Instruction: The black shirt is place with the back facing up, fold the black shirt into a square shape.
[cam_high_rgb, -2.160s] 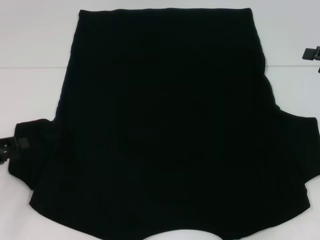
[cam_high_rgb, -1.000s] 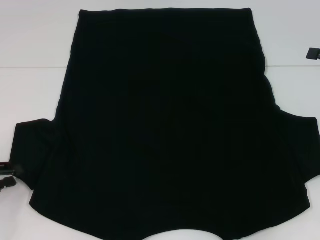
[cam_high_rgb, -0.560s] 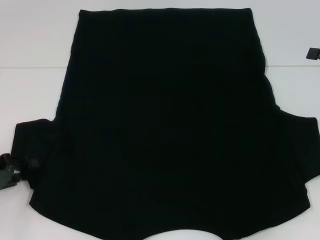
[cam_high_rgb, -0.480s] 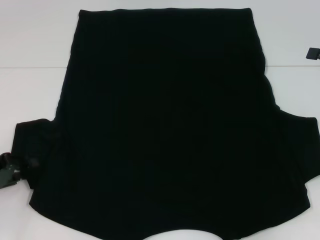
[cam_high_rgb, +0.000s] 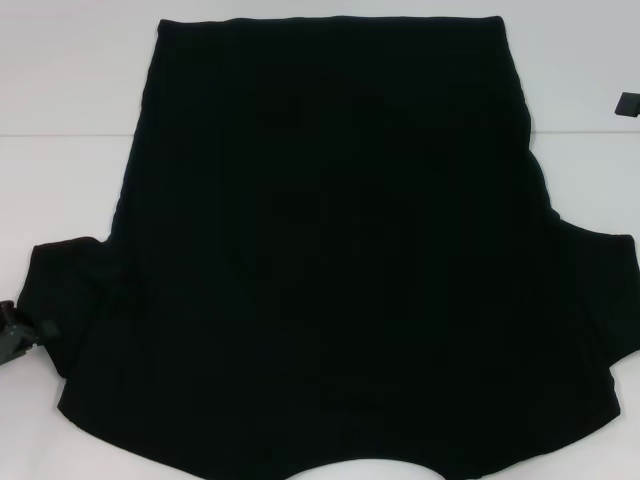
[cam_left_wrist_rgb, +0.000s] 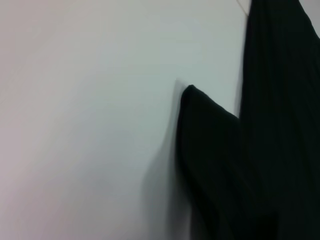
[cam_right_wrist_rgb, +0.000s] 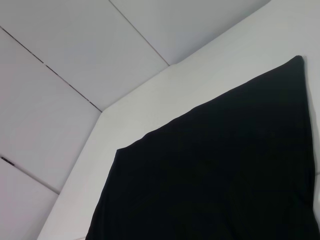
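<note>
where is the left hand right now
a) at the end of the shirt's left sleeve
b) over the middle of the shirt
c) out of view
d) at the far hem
a: in the head view the left hand sits at the table's left edge, right at the end of the black shirt's left sleeve.

The head camera looked down from above; both wrist cameras looked closely at the shirt (cam_high_rgb: 330, 250) edges.

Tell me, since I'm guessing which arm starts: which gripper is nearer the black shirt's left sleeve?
Left. The left gripper sits at that sleeve's outer edge; the right gripper is across the black shirt.
</note>
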